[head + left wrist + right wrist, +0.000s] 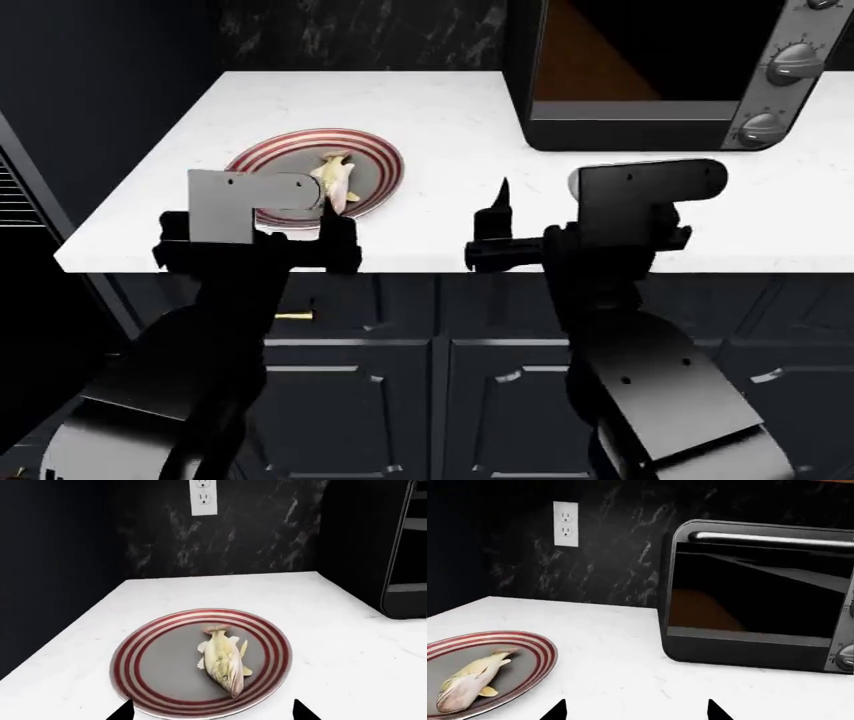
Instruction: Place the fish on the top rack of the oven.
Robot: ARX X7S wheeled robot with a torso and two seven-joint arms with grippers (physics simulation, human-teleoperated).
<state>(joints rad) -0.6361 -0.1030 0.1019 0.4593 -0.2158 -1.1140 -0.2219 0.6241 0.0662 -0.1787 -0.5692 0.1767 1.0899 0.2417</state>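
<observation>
The fish (pixel 223 662) lies on a red-striped plate (pixel 133 655) on the white counter, head toward my left gripper (pixel 213 712). That gripper is open and empty, its two black fingertips spread just short of the plate's near rim. In the head view the fish (pixel 334 180) and plate (pixel 267 160) sit at the counter's left, with a left fingertip (pixel 324 205) at the rim. My right gripper (pixel 637 712) is open and empty over bare counter, to the right of the plate (pixel 540 655) and fish (pixel 470 680). The large oven and its racks are only partly in view, at the left edge of the head view.
A black countertop appliance with grey knobs (pixel 641 70) stands at the counter's back right, its glass door shut (pixel 754 600). A dark marbled wall with a white outlet (pixel 203 497) is behind. A tall dark unit (pixel 54 90) bounds the counter's left. Dark cabinets (pixel 441 390) are below.
</observation>
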